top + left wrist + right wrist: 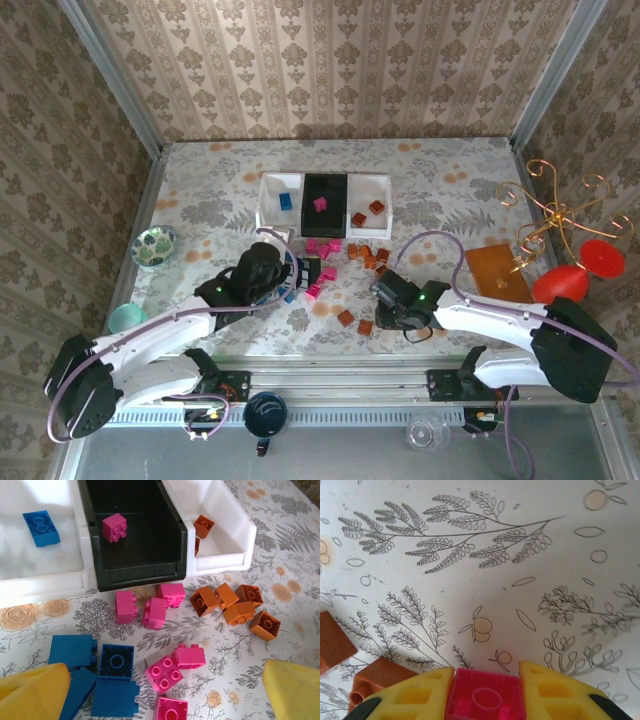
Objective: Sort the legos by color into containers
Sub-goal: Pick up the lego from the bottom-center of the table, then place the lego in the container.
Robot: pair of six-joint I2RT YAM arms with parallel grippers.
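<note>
The table, covered with a floral cloth, carries three containers in a row at its far middle. These are a left white tray, a black tray and a right white tray, set side against side.

- Left white tray: holds one blue lego.
- Black tray: holds one magenta lego.
- Right white tray: holds orange-brown legos.

Left claw: jaws wide apart, poised over the loose pile just in front of the trays.

Right claw: closed narrow onto a magenta brick, which touches both yellow pads. The claw sits low over the table, to the right of the pile.

Loose legos on the table:

- A blue group lies nearest the left claw.
- A magenta group lies in front of the black tray.
- An orange-brown group lies in front of the right white tray.
- Two orange-brown bricks lie just left of the right claw.
</note>
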